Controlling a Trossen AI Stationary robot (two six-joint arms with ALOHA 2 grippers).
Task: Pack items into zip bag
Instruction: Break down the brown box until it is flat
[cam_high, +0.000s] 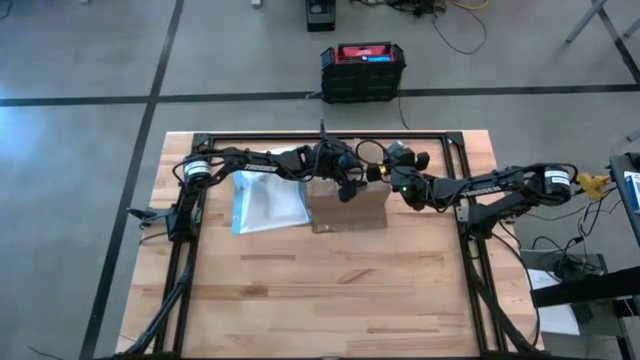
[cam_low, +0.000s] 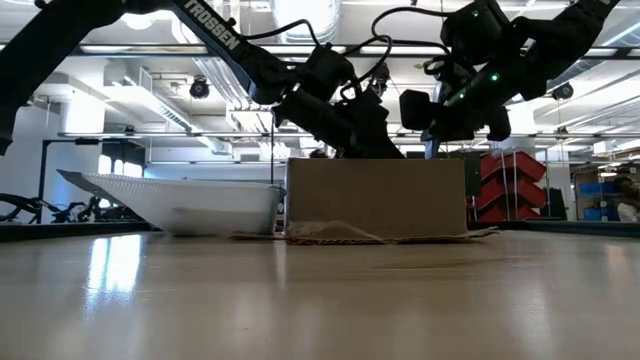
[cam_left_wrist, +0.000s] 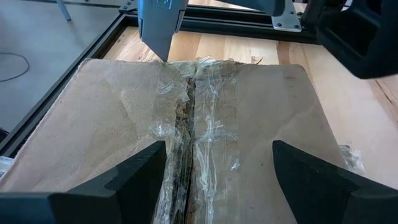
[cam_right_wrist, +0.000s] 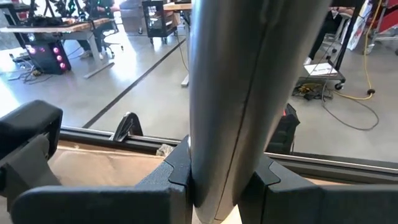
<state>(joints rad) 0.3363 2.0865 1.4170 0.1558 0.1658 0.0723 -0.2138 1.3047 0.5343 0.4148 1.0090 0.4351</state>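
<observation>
A brown cardboard box (cam_high: 347, 206) stands in the middle of the table, its top seam covered with crinkled clear tape (cam_left_wrist: 199, 118). The zip bag (cam_high: 266, 201) sits to the box's left, its left end raised off the table, its side touching the box; it also shows in the low view (cam_low: 180, 203). My left gripper (cam_left_wrist: 217, 155) hovers open over the box top (cam_high: 345, 187), one finger on either side of the seam. My right gripper (cam_right_wrist: 224, 180) is over the box's far right corner (cam_high: 385, 168), shut on a slim grey tool (cam_right_wrist: 242, 93). The items are out of view. My right gripper pinches the grey tool between its two fingers, which lie across its length on its two opposite sides (cam_right_wrist: 217, 186). The tool reaches out past the fingers, and its pointed end (cam_left_wrist: 160, 37) sits at the far end of the box's taped seam. I cannot tell whether that end touches the box.
A black frame rail (cam_high: 330, 138) runs along the table's far edge just behind the box. A black and red case (cam_high: 363, 70) stands on the floor beyond it. Bare wood (cam_high: 330, 290) stretches from the box toward the table's near edge.
</observation>
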